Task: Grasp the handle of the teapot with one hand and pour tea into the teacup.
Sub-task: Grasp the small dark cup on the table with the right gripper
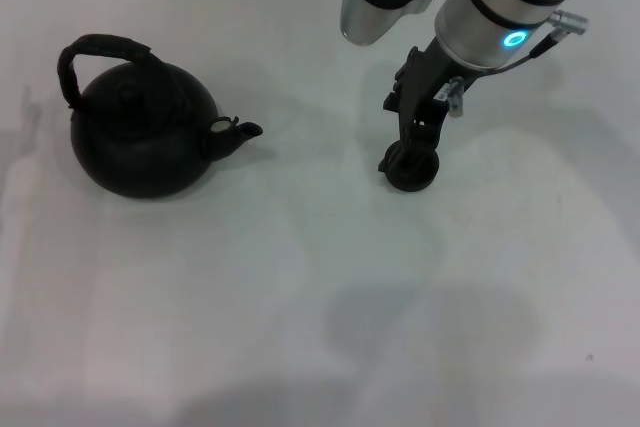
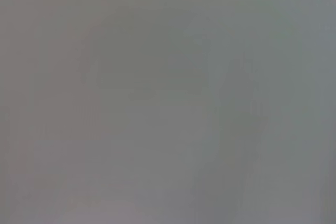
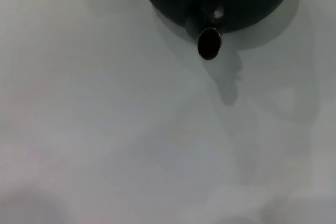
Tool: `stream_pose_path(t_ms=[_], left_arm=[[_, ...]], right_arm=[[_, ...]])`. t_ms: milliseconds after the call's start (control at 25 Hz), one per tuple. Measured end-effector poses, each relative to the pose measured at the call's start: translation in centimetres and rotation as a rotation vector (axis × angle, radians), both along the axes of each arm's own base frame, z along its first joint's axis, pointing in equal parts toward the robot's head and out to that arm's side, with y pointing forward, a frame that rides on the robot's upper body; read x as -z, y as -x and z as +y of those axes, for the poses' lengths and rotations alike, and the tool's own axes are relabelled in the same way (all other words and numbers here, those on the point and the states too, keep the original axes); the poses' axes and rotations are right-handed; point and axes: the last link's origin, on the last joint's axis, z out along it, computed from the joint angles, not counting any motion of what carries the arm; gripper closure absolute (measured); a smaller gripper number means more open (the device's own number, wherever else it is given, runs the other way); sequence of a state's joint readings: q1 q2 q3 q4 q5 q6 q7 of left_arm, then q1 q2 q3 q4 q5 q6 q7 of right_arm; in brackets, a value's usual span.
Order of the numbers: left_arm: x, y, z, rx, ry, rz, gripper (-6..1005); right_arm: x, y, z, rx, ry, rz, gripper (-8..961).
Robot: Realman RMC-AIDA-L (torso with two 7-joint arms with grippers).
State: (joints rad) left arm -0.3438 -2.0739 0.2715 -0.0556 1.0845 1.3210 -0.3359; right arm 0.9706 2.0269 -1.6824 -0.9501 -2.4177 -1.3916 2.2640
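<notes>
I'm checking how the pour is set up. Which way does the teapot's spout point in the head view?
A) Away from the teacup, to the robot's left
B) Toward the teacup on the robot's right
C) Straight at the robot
B: the teapot has its spout on the side facing the teacup, where the right gripper is.
</notes>
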Motion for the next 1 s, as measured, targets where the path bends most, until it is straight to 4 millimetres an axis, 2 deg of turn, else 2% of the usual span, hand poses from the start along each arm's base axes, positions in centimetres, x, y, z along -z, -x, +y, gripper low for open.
stream_pose_path(t_ms=[1000], left_arm=[[0.1, 0.1, 0.0, -0.007, 0.004, 0.000, 361]], right_arm=[[1.0, -2.3, -0.2, 0.031, -0.008, -0.047, 113]])
